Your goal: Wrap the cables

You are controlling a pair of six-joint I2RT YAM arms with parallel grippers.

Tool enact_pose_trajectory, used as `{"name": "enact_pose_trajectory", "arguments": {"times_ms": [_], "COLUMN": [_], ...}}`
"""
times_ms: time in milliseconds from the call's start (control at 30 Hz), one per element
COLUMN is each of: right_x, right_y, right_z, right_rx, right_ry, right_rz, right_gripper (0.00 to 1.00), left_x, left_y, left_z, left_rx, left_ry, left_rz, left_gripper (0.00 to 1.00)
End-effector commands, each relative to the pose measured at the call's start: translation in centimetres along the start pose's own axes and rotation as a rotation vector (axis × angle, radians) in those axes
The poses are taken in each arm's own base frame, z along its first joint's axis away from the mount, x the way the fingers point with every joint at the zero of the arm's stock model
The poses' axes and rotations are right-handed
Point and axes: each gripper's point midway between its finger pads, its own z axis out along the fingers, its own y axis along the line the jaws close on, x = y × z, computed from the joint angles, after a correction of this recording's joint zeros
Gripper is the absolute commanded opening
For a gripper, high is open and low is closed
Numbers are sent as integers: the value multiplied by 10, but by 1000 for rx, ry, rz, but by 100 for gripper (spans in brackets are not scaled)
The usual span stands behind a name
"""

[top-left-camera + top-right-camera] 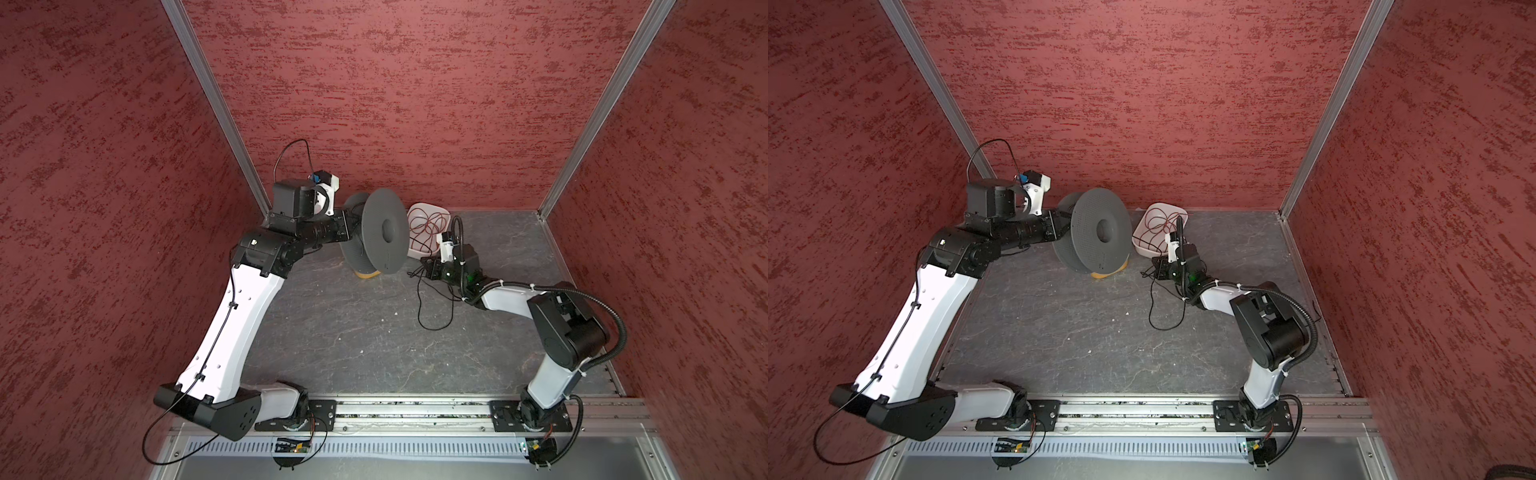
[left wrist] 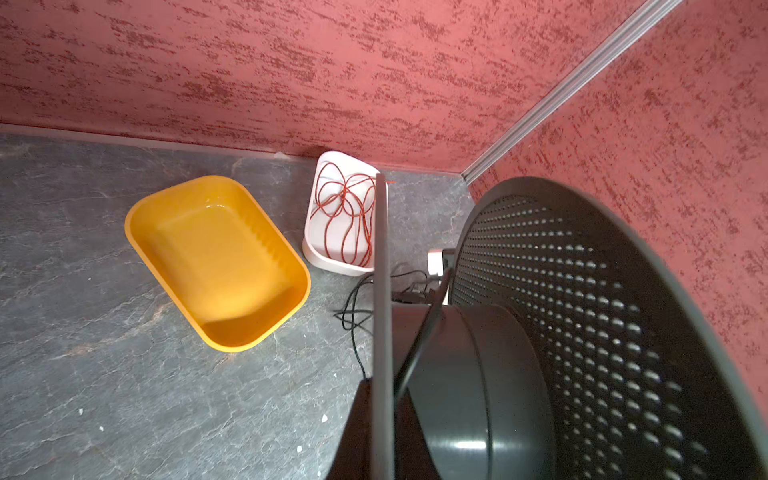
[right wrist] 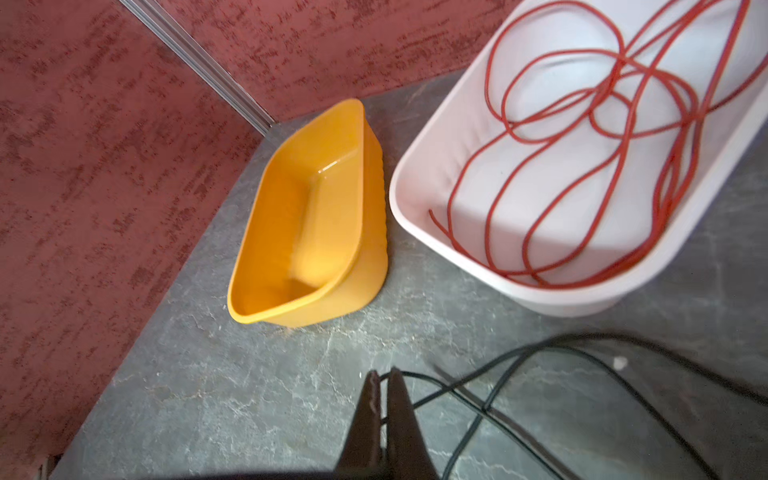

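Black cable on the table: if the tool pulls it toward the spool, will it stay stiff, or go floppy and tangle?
Probably floppy: the black cable lies in loose loops on the table. Likely very light, being thin as string. It may snag on its way to the spool, since strands cross beside the shut right tool.

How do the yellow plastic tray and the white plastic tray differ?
The yellow plastic tray is empty; the white plastic tray holds loose red cord loops. In both top views the dark grey spool hides most of the yellow tray, not the white tray. Both are rounded tubs on the grey table.
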Motion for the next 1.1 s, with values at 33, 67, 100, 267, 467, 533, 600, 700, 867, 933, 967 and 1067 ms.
{"name": "enact_pose_trajectory", "arguments": {"times_ms": [33, 67, 100, 267, 467, 533, 600, 700, 867, 933, 967, 1067], "right_x": [17, 21, 23, 40, 47, 47, 48, 51, 45, 42, 42, 38], "right_y": [5, 8, 11, 31, 56, 69, 82, 101, 135, 147, 151, 166], "right_z": [-8, -8, -9, -12, -15, -16, -17, -19, -26, -28, -29, -32], "right_rx": [82, 88, 93, 122, 206, 217, 222, 233, 213, 203, 202, 184], "right_ry": [12, 15, 14, 26, 17, 10, 5, 0, -18, -20, -17, -17], "right_rz": [-63, -72, -78, -145, -290, -333, -376, -444, -521, -546, -557, -590], "right_gripper": [0, 0, 0, 0, 0, 0, 0, 0, 0, 0, 0, 0], "left_x": [-41, -42, -44, -50, -52, -54, -55, -54, -51, -50, -50, -47], "left_y": [-7, -6, -3, 15, 24, 27, 31, 37, 40, 39, 39, 34], "left_z": [-6, -3, 0, 14, 28, 31, 34, 40, 47, 50, 52, 56], "left_rx": [41, 38, 30, -23, -78, -87, -109, -150, -230, -254, -266, -302], "left_ry": [-197, -204, -210, -274, -343, -373, -403, -426, -470, -477, -480, -490], "left_rz": [-56, -68, -78, -147, -176, -189, -196, -196, -168, -152, -141, -98], "left_gripper": [0, 0, 0, 0, 0, 0, 0, 0, 0, 0, 0, 0]}}
